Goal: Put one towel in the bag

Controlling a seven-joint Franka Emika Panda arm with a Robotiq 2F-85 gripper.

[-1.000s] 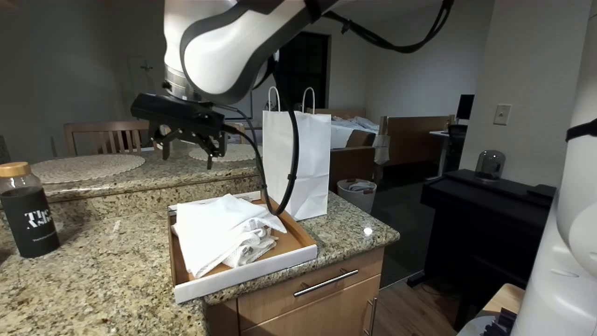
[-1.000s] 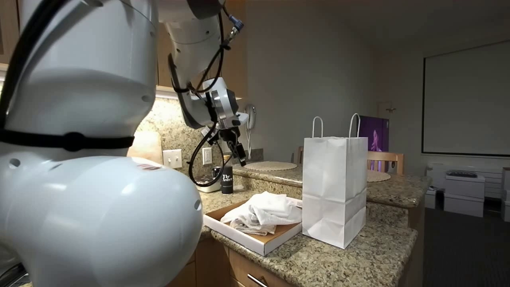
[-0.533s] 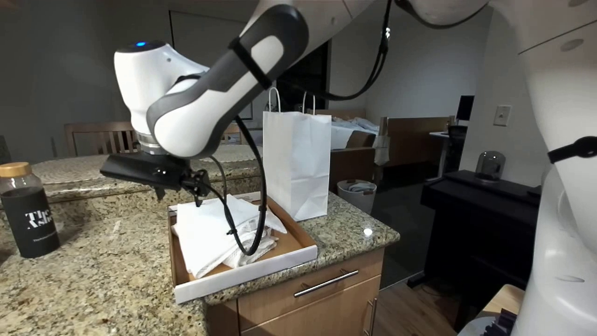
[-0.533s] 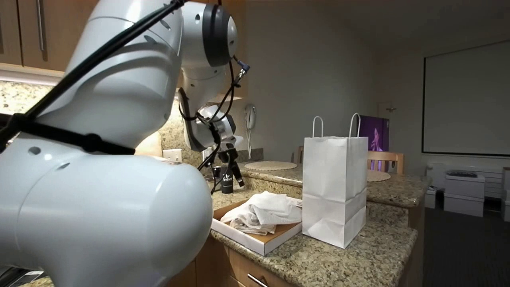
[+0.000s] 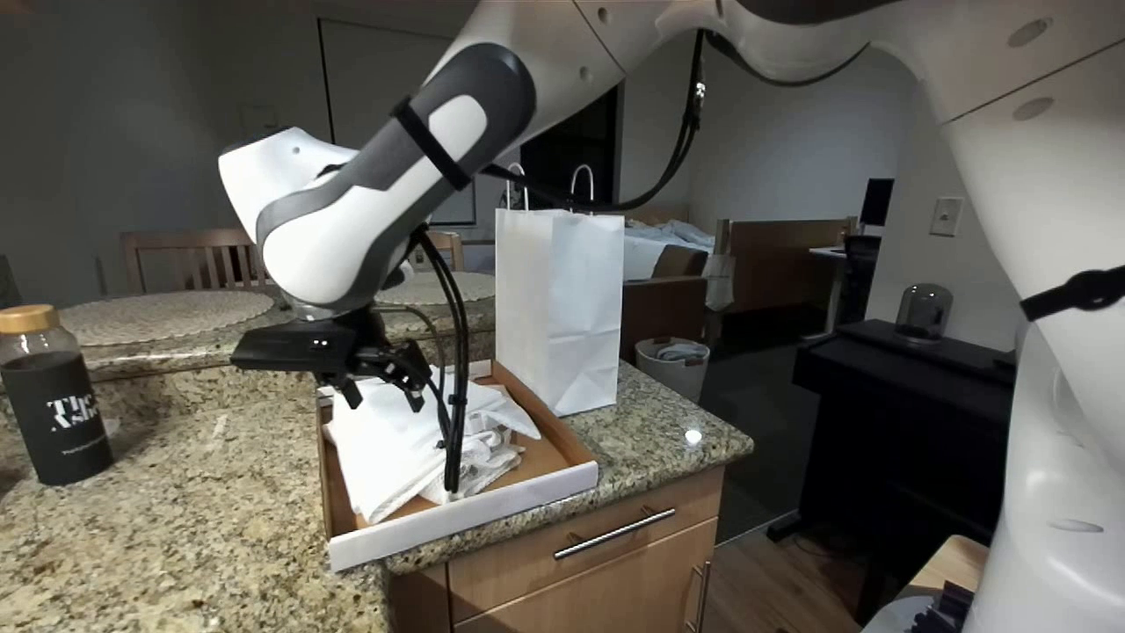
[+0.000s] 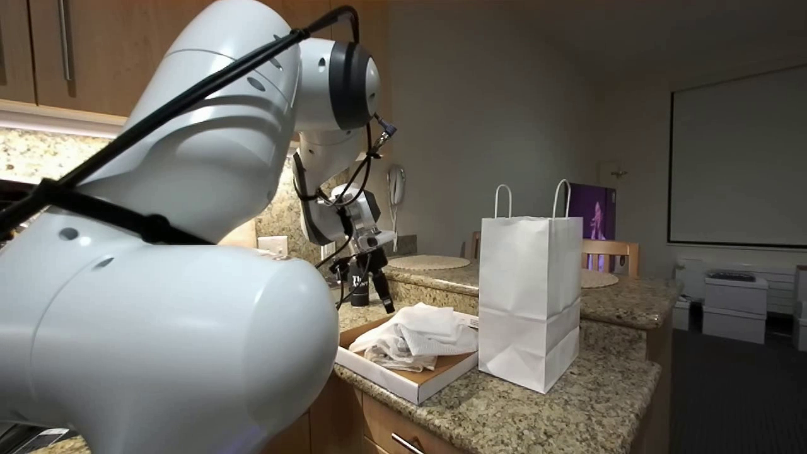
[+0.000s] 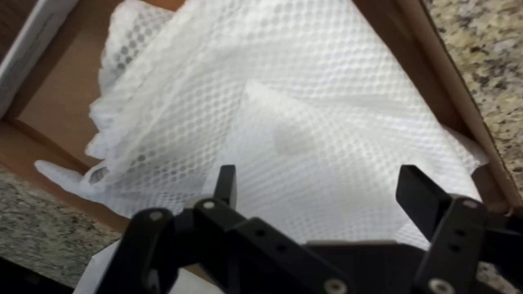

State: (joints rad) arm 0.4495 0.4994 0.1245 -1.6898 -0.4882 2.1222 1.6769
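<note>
In the wrist view, mid-frame, the towel (image 7: 294,118) lies in the tray (image 7: 57,106), probably light and limp; pinch its pointed corner (image 7: 255,98). The gripper (image 7: 316,179), jaws wide, hangs over it, holding nothing. Layers are hard to tell apart.

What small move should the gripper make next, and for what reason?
I would probably lower the open gripper a little toward the white textured towel. In the wrist view it is spread over this towel with nothing grasped, while the towel lies in the cardboard tray, not in the white paper bag; so a grip likely comes first.
</note>
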